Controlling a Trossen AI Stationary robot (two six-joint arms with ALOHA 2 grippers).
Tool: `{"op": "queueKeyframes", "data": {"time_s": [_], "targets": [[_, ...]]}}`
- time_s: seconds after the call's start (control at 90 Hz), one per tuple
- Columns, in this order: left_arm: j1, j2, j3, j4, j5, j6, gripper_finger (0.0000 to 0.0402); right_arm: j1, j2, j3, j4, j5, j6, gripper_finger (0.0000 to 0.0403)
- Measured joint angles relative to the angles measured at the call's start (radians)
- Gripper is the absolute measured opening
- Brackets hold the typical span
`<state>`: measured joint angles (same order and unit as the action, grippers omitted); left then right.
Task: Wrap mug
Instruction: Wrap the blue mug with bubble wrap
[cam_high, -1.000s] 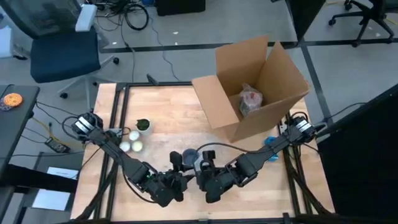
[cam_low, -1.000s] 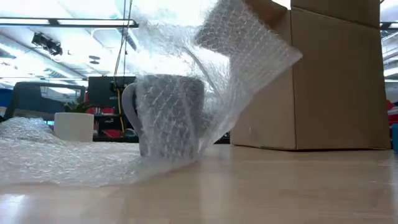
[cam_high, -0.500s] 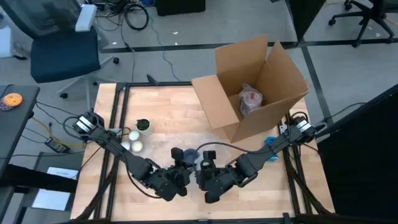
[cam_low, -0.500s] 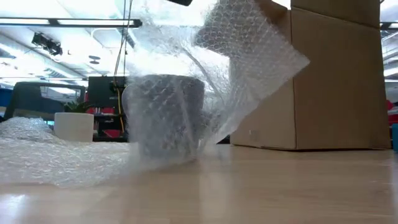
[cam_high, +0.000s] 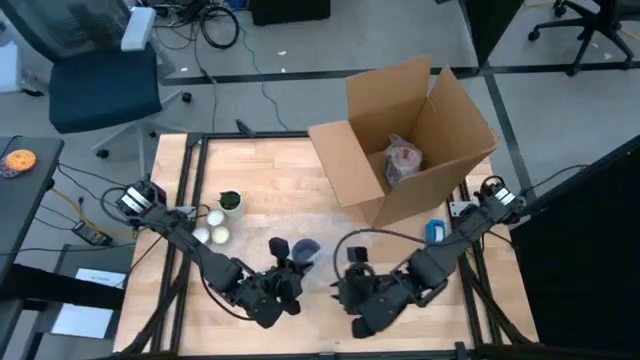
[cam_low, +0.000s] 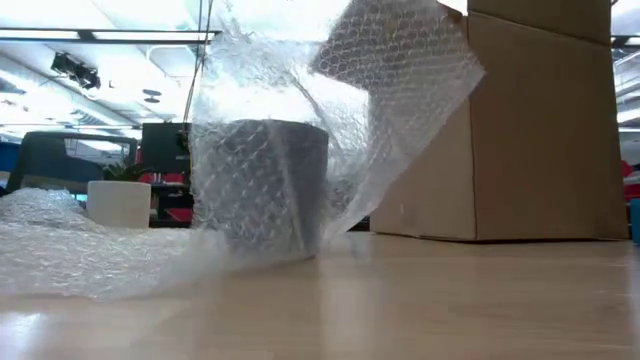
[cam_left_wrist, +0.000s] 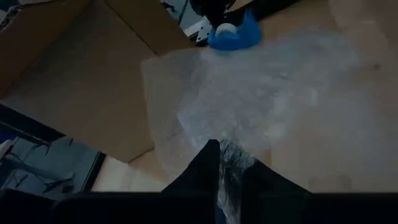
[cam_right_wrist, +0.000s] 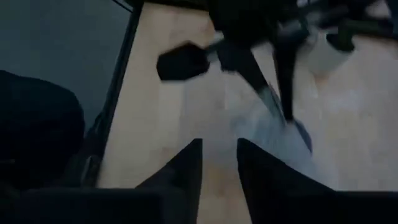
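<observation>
Left fingers (cam_left_wrist: 205, 165) pinched tight on a fold of the bubble wrap (cam_left_wrist: 261, 106), the sheet fanning out ahead of them in the left wrist view. From above, the left gripper (cam_high: 290, 262) sits at the front middle of the tabletop (cam_high: 270, 190), right at the mug (cam_high: 303, 248). Down at table height, the grey mug (cam_low: 262, 183) stands upright on the wood, draped all round in bubble wrap (cam_low: 330, 110), a big flap lifted high above it and leaning toward the cardboard box (cam_low: 530, 120).

Over to the right gripper (cam_high: 352, 272): just beside the mug, apart from it. Its fingers (cam_right_wrist: 186, 165) stand narrowly parted with nothing between them, bare tabletop showing in the gap, and the left arm's gripper is visible ahead with the wrapped mug (cam_right_wrist: 277, 127) below it.

Farther out: the open box (cam_high: 410, 145) at the back right holds a wrapped bundle (cam_high: 403, 160). A blue tape dispenser (cam_high: 436, 231) sits near the box's front corner. On the left, white cups (cam_high: 214, 226) and a small green plant (cam_high: 229, 201).
</observation>
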<state>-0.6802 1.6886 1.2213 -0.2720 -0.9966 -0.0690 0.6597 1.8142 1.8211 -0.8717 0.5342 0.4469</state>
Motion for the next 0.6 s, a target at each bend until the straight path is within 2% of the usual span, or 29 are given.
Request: {"op": "queueKeyframes", "data": {"time_s": [0.156, 0.344, 0.478, 0.6], "targets": [[-0.039, 0.000, 0.000, -0.005, 0.029, -0.019, 0.0000, 0.026, -0.012, 0.000, -0.230, 0.009, 0.311, 0.0112], [-0.068, 0.000, 0.000, 0.021, 0.045, -0.079, 0.0000, 0.024, -0.005, -0.048, -0.528, 0.015, 0.627, 0.0119], [-0.067, 0.000, 0.000, 0.044, 0.093, -0.100, 0.0000, -0.002, -0.005, -0.064, -0.640, 0.016, 0.743, 0.0119], [-0.058, 0.007, 0.000, 0.102, 0.184, -0.093, 0.0000, -0.034, -0.005, -0.064, -0.647, 0.036, 0.752, 0.0119]]}}
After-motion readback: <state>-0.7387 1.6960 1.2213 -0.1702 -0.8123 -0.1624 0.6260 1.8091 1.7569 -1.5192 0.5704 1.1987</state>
